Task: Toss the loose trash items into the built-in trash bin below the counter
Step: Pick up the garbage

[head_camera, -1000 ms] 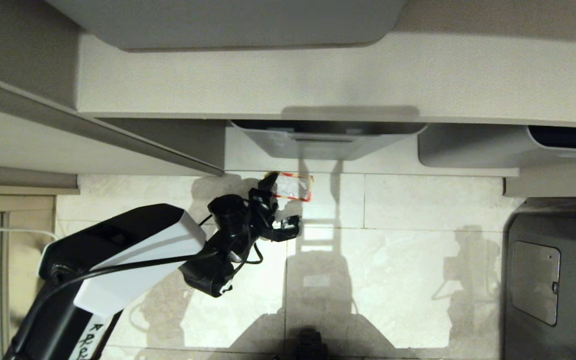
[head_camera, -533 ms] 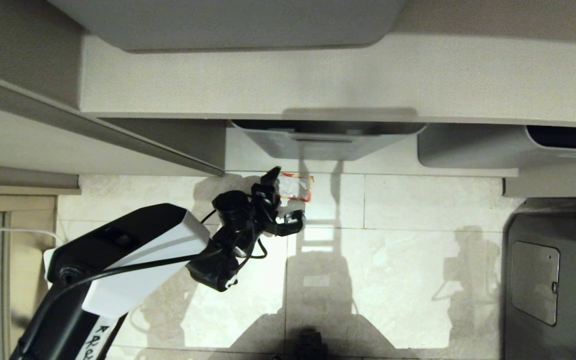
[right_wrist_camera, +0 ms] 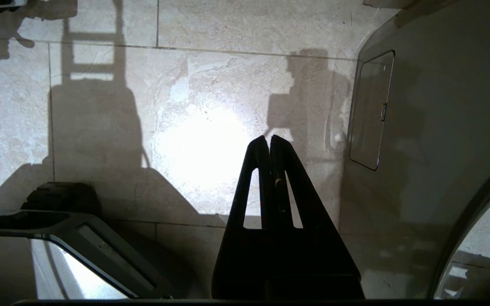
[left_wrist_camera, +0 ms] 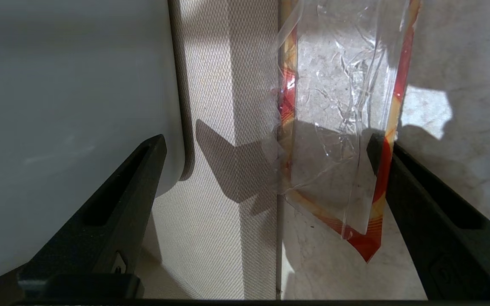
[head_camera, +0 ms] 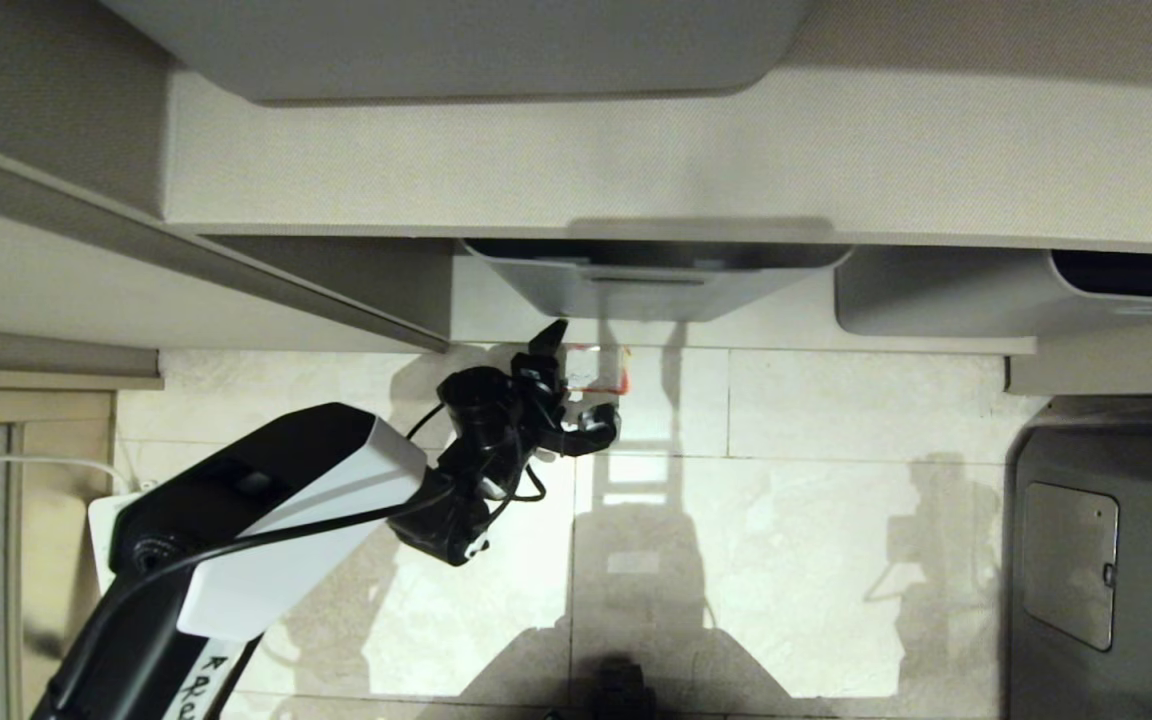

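Note:
A clear wrapper with red and yellow edges [head_camera: 600,368] [left_wrist_camera: 338,127] lies on the pale tile floor, against the foot of the beige shelf unit [left_wrist_camera: 228,127]. My left gripper [head_camera: 578,383] [left_wrist_camera: 265,144] is stretched out low over it and open wide. The wrapper sits between the jaws, close to one side. One fingertip [left_wrist_camera: 374,146] is at the wrapper's red-and-yellow edge and the other is beside a grey tub [left_wrist_camera: 70,106]. My right gripper [right_wrist_camera: 269,139] hangs shut and empty above the floor. The built-in trash bin and the counter are out of view.
Two grey tubs [head_camera: 651,285] [head_camera: 936,295] stand on the lowest beige shelf [head_camera: 636,150], just behind the wrapper. A grey housing with a hatch [head_camera: 1106,560] fills the right. A beige cabinet edge [head_camera: 46,380] lies at the left.
My left arm has reached further toward the shelf foot, so the open jaws now straddle more of the wrapper. The wrapper has not moved, and the right arm is still.

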Controlling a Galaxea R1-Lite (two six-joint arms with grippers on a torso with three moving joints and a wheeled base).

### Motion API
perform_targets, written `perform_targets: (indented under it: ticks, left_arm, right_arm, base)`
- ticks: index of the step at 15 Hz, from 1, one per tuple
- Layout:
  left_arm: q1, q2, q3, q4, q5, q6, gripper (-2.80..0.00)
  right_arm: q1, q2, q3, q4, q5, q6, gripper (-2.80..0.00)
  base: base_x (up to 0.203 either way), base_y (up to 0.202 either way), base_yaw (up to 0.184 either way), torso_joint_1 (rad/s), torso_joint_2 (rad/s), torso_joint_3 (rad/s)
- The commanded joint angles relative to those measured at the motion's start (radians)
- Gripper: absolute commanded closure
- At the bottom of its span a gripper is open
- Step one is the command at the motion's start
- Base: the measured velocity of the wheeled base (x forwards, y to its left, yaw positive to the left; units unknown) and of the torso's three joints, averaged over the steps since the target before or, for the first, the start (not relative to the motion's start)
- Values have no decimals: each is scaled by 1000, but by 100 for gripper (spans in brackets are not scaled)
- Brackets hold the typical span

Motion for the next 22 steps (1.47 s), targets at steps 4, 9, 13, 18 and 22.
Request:
perform_targets:
  ticks: [4, 9, 13, 18, 22]
  left_arm:
    - [1, 19, -4, 3, 12, 8, -280]
    - [1, 27, -62, 57, 49, -15, -280]
    - [1, 37, -113, 110, 53, -32, -280]
    - [1, 42, -127, 116, 53, -31, -280]
    - [-1, 44, -126, 118, 52, -31, 0]
  right_arm:
    - [0, -1, 0, 0, 0, 0, 0]
    - [0, -2, 0, 0, 0, 0, 0]
    - [1, 0, 0, 0, 0, 0, 0]
    - [0, -2, 0, 0, 0, 0, 0]
    - [0, 0, 0, 0, 0, 0, 0]
  base:
    - [0, 0, 0, 0, 0, 0]
    - [0, 0, 0, 0, 0, 0]
    - [0, 0, 0, 0, 0, 0]
    - [0, 0, 0, 0, 0, 0]
    - [0, 0, 0, 0, 0, 0]
